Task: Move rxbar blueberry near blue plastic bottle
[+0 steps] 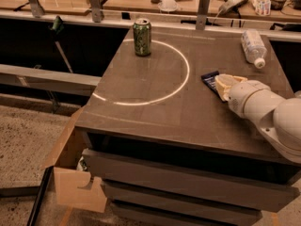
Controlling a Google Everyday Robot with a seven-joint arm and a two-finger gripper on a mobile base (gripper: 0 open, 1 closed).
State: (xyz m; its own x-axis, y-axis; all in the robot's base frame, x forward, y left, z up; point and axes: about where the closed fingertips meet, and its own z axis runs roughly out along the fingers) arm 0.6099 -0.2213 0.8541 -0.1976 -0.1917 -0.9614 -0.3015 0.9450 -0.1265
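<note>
The rxbar blueberry, a flat dark navy bar, lies on the table's right side, partly covered by my gripper. The gripper comes in from the right edge on a white arm and sits low at the bar's right end, touching or overlapping it. The blue plastic bottle, clear with a white cap, lies on its side at the far right of the table, a short way behind the bar and gripper.
A green soda can stands at the back left of the dark table, on a white circle outline. A cluttered bench with metal posts runs behind. Drawers and an open cardboard box are below the front edge.
</note>
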